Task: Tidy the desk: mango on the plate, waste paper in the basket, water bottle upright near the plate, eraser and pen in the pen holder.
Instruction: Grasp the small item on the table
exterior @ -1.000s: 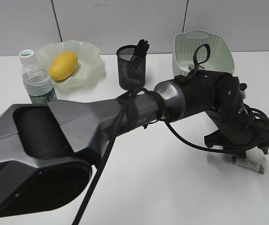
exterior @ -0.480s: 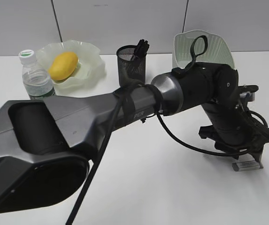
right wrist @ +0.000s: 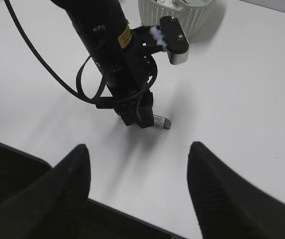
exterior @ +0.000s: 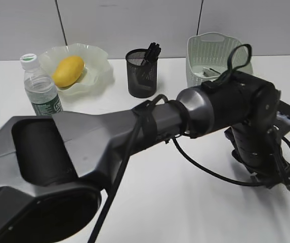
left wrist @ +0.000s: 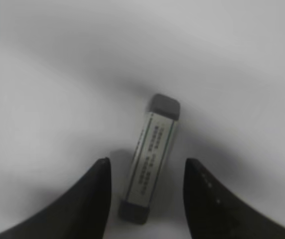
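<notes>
**Inspector A:** We find the left gripper [left wrist: 144,191] lowered over the eraser [left wrist: 151,158] on the desk [exterior: 185,202]. Its two dark fingers [left wrist: 95,194] stand apart, one on each side of the eraser's near end, and neither touches it. The eraser is a long grey bar with a printed sleeve and dark ends, and it lies flat on the white top. Nothing is held.

**Inspector B:** We confirm that from the right wrist view: the left arm stands over the eraser [right wrist: 161,122], whose end shows beside the left gripper's tip. The right gripper [right wrist: 140,174] hangs above the desk with its fingers wide apart and nothing between them.

**Inspector A:** In the exterior view the left arm's wrist hides the eraser. We note the mango [exterior: 68,70] lying in the plate [exterior: 96,58] at the rear left, and the water bottle [exterior: 39,86] upright just beside that plate.

**Inspector B:** The pen holder [exterior: 141,76] stands at the rear centre with a dark pen [exterior: 151,52] sticking out of it. The basket [exterior: 213,53] stands to its right. Something pale lies inside it, but we cannot tell what it is.
</notes>
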